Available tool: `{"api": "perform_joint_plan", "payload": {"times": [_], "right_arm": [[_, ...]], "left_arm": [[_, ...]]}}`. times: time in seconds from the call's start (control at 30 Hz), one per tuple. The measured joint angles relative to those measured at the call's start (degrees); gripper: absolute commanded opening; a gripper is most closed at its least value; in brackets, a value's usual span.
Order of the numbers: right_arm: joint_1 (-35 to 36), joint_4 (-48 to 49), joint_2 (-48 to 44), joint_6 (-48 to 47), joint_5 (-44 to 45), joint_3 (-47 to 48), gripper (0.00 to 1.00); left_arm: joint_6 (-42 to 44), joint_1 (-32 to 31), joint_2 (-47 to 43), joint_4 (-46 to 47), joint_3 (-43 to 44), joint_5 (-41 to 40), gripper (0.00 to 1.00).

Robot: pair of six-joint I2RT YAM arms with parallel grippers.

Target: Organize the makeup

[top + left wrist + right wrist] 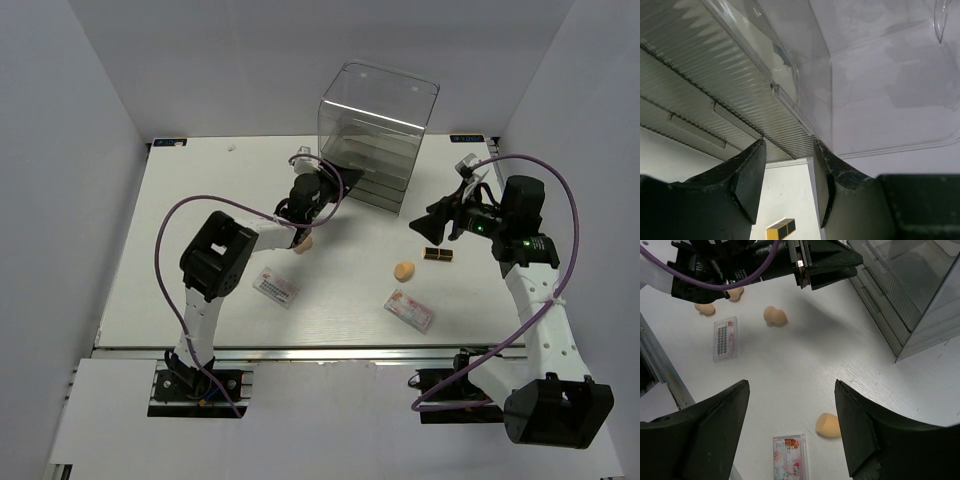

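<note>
My left gripper (338, 181) is open and empty, its tips right at the drawer fronts of the clear drawer box (378, 130); the left wrist view shows the same (789, 146). My right gripper (430, 226) is open and empty above the table, also in its wrist view (790, 390). A peach sponge (403, 271) (827, 425) and a white-pink packet (409, 310) (790, 457) lie below it. A dark-and-gold tube (437, 254) (781, 229) lies near the right gripper. A second packet (276, 288) (725, 338) and a sponge (304, 243) (775, 315) lie by the left arm.
Two more sponges (705, 308) (734, 292) lie partly under the left arm (765, 260). The drawer box (910, 290) stands at the back centre. The table's front rail (330, 350) runs along the near edge. White walls enclose three sides.
</note>
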Motion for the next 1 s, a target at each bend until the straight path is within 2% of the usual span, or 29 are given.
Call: {"api": "perform_joint_plan", "payload": {"times": [0.3,0.9,0.97,1.0], "right_arm": [[-0.5,0.3,-0.2,0.0,-0.1,-1.4,0.74],[-1.2,0.3,-0.2,-0.6,-0.1,-1.5,0.74],[-1.2,0.3,-0.2,-0.9,-0.1,-1.5,0.74],[-1.2,0.3,-0.2,-1.0,-0.1,-1.5,0.74]], "left_arm": [[-0.5,0.0,2.1,3.0,3.6,-0.6,0.52],[-7.7,0.0,8.2,6.2,6.7,-5.4,0.49],[-8.1,0.0,8.5,6.3,7.1,-5.5,0.47],[-8.4,0.0,8.5,6.3,7.1,-5.6,0.43]]}}
